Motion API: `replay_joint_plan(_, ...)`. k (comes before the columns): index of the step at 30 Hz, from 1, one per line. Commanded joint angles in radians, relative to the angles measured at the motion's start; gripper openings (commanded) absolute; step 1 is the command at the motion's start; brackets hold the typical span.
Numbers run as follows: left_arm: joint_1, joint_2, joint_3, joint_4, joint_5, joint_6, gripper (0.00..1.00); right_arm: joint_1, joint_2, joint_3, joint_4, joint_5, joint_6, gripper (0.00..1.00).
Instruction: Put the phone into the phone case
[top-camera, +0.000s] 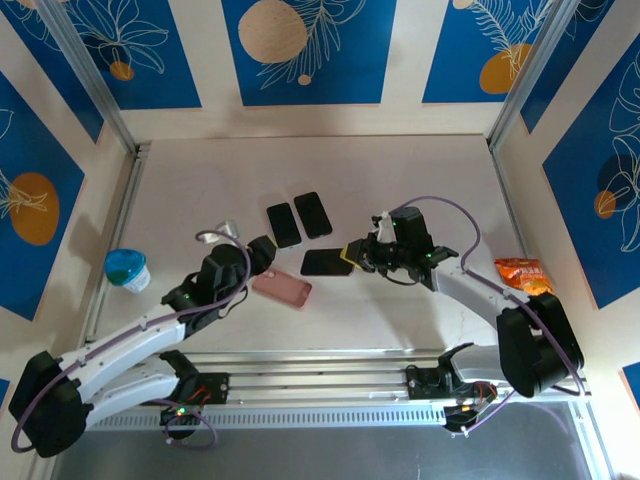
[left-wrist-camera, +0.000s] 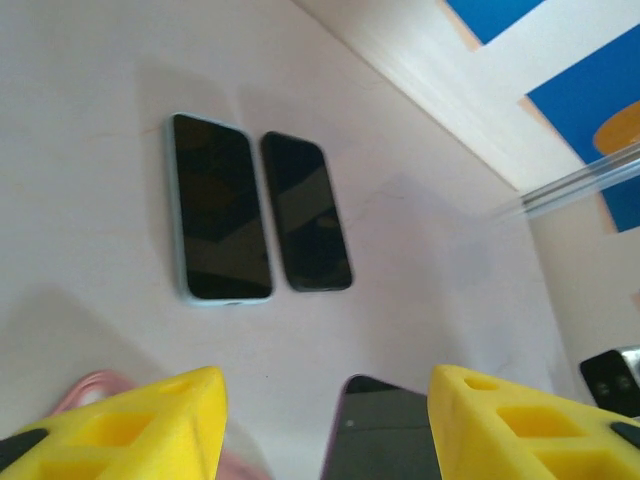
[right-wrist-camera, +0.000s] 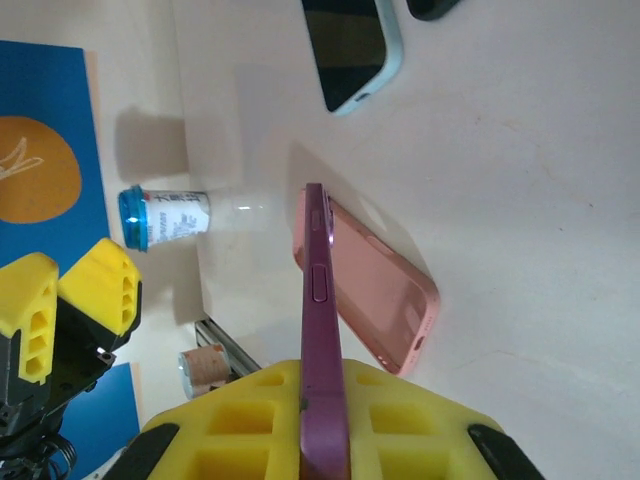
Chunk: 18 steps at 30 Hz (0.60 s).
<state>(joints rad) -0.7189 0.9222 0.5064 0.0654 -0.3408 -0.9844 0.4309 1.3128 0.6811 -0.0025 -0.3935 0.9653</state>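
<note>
The purple phone is held off the table, my right gripper shut on its right end. In the right wrist view the phone stands edge-on between the yellow fingers, my right gripper clamped on it. The empty pink case lies flat just below and left of the phone, open side up. My left gripper hovers open beside the case's far end. From the left wrist, my left gripper frames the phone's corner, with the case's edge at lower left.
Two more phones lie side by side behind: one in a light blue case and a dark one. A blue-lidded cup stands at the left. An orange snack bag lies at the right wall.
</note>
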Motion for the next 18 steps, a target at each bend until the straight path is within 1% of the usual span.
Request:
replay_joint_plan(1, 0.013, -0.059, -0.04, -0.087, -0.047, 0.019, 0.58, 0.022, 0.039, 0.066, -0.022, -0.04, -0.036, 0.0)
replay_joint_plan(5, 0.024, -0.092, -0.061, -0.138, -0.038, 0.057, 0.62, 0.086, 0.054, 0.078, -0.023, 0.011, -0.033, 0.0)
replay_joint_plan(7, 0.038, -0.079, -0.073, -0.136, -0.018, 0.084, 0.64, 0.132, 0.057, 0.083, -0.046, 0.08, -0.035, 0.0)
replay_joint_plan(8, 0.058, -0.06, -0.077, -0.123, 0.02, 0.095, 0.65, 0.153, 0.064, 0.083, -0.042, 0.102, -0.022, 0.0)
replay_joint_plan(11, 0.141, 0.041, -0.042, -0.107, 0.194, 0.153, 0.64, 0.205, 0.093, 0.076, 0.016, 0.108, 0.034, 0.0)
replay_joint_plan(14, 0.218, 0.161, 0.0, -0.121, 0.306, 0.174, 0.62, 0.256, 0.123, 0.082, 0.054, 0.156, 0.071, 0.0)
replay_joint_plan(18, 0.299, 0.278, -0.015, 0.005, 0.429, 0.171, 0.6, 0.289, 0.176, 0.106, 0.108, 0.174, 0.108, 0.0)
